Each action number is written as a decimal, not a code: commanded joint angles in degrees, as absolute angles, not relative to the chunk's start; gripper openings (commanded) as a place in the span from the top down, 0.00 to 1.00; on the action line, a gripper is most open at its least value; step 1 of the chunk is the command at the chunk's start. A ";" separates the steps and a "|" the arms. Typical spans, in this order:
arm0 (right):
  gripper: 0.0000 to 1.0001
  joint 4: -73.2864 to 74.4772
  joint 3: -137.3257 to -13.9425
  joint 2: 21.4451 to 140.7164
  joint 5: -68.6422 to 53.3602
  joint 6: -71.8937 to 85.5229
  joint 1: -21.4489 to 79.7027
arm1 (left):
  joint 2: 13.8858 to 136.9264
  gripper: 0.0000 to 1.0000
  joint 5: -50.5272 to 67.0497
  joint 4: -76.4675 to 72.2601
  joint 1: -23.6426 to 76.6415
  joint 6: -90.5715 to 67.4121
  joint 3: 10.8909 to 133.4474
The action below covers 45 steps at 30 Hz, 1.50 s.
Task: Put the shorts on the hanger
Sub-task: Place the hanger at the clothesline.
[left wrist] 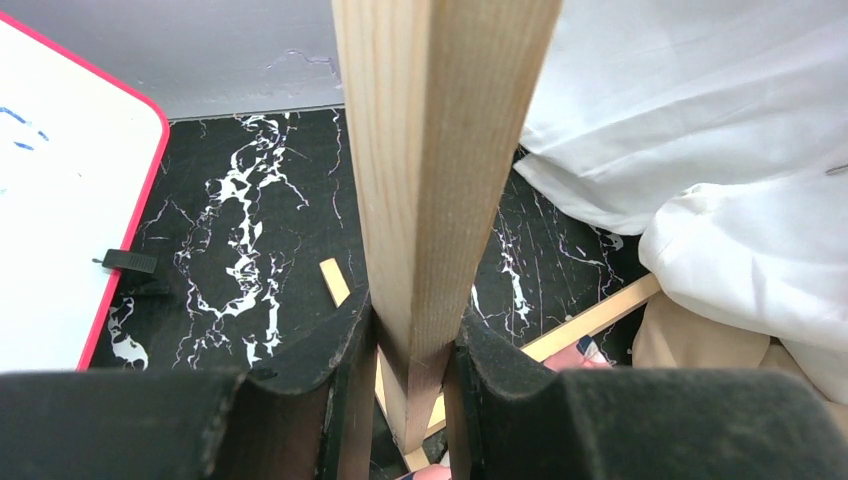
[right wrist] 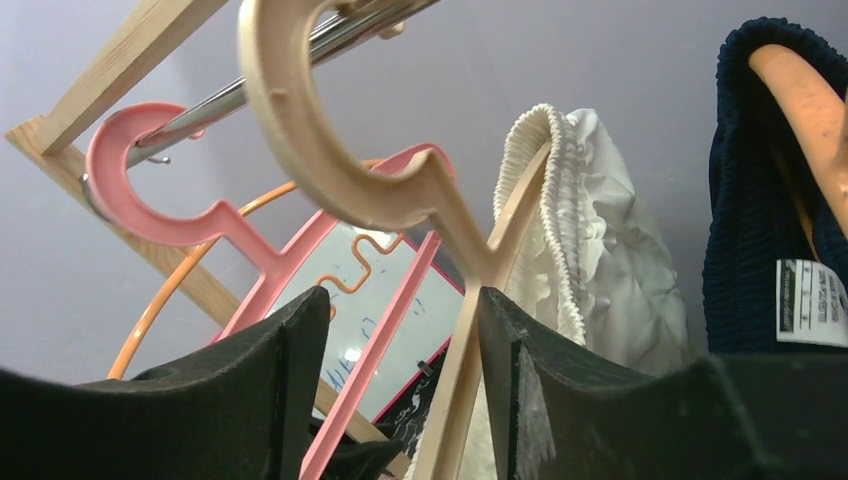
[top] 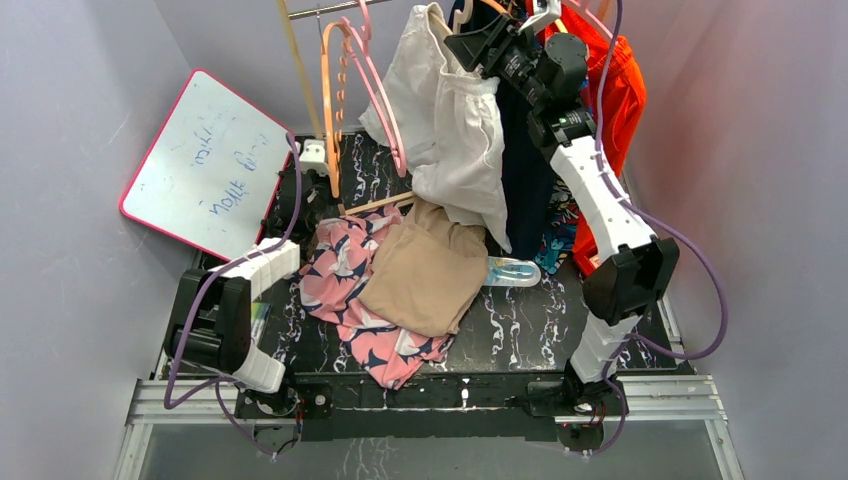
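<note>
Light, limp and probably slippery, the large white fabric shorts (top: 455,130) are draped on the pale beige curved hanger (right wrist: 330,170), which is hooked over the metal rail (right wrist: 210,97); the gathered waistband is best pinched. The right gripper (right wrist: 400,300) is spread open, with the hanger's neck unpinched between its fingers. The left gripper (left wrist: 415,320) is clamped on a wooden post (left wrist: 440,150).

The counter (top: 520,330) is black with white marble veins. A pink patterned garment (top: 340,270) lies spread at its middle, tan shorts (top: 425,275) partly over it. A clear plastic item (top: 512,269) lies just beside the shorts, and a wooden strip (top: 378,205) lies farther back.
</note>
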State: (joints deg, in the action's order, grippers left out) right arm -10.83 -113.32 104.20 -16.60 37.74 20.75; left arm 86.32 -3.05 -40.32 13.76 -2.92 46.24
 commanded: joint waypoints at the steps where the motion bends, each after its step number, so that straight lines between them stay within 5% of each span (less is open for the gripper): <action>1: 0.34 -9.06 -109.51 95.52 -18.27 33.10 21.06 | 81.16 1.00 -0.44 -43.67 14.27 -7.49 45.14; 4: 0.22 -6.57 -105.94 91.74 -17.73 30.56 21.18 | 80.79 1.00 -0.54 -43.84 14.33 -8.01 44.74; 9: 0.18 1.31 -105.34 88.19 -14.77 24.35 21.85 | 80.38 1.00 -0.87 -43.85 14.31 -9.03 44.27; 38: 0.25 24.30 -109.25 84.75 6.91 13.67 30.04 | 78.97 1.00 -1.58 -43.80 14.28 -9.84 43.12; 45: 0.18 25.49 -107.51 82.78 7.64 14.30 30.05 | 79.07 1.00 -1.58 -43.79 14.31 -9.93 43.08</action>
State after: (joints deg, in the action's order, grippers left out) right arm 25.58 -107.31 85.71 5.91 14.59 30.06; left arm 83.44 -4.03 -40.45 14.02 -4.69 43.42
